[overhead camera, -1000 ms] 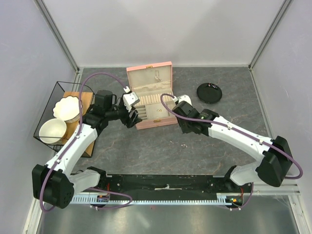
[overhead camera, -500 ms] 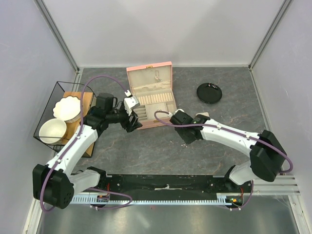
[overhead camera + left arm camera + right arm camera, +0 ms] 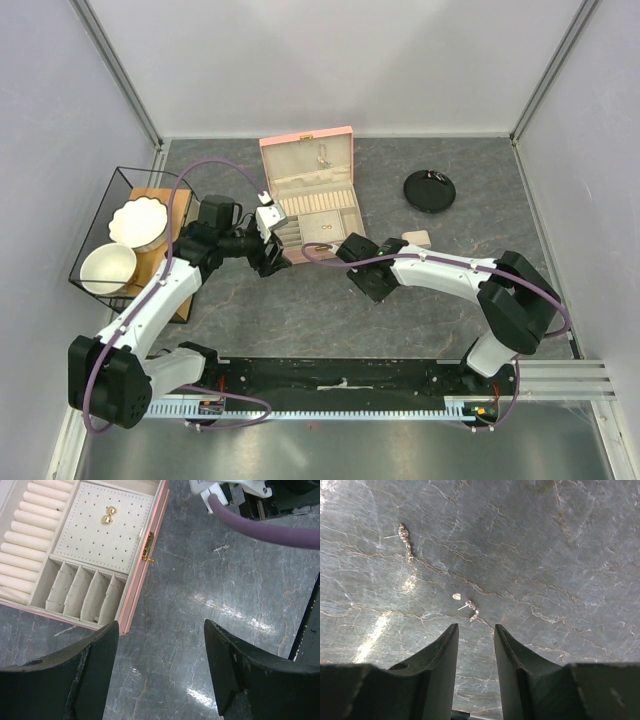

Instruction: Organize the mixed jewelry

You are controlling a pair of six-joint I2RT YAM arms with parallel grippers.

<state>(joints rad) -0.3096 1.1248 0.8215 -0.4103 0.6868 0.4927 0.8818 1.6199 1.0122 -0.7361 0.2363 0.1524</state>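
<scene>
The pink box [image 3: 305,195] lies open at the back of the table, and two gold earrings [image 3: 108,516] rest on its perforated pad. My left gripper [image 3: 160,630] hovers open over bare table just off the box's front left corner. My right gripper [image 3: 476,627] points down at the table in front of the box [image 3: 368,283], open with a narrow gap and nothing in it. Just ahead of its tips lie a tiny silvery earring [image 3: 470,609] and a pale backing [image 3: 456,596]. Another silvery piece [image 3: 405,542] lies further off to the left.
A round black disc [image 3: 429,190] sits at the back right, with a small beige pad [image 3: 416,238] nearer. A wire basket [image 3: 95,215] holding two white bowls stands at the left edge. The right arm's purple cable [image 3: 270,530] crosses the left wrist view.
The right arm has come down and slightly toward the near side, from the box's front edge to low over the table. The left arm has barely shifted.
</scene>
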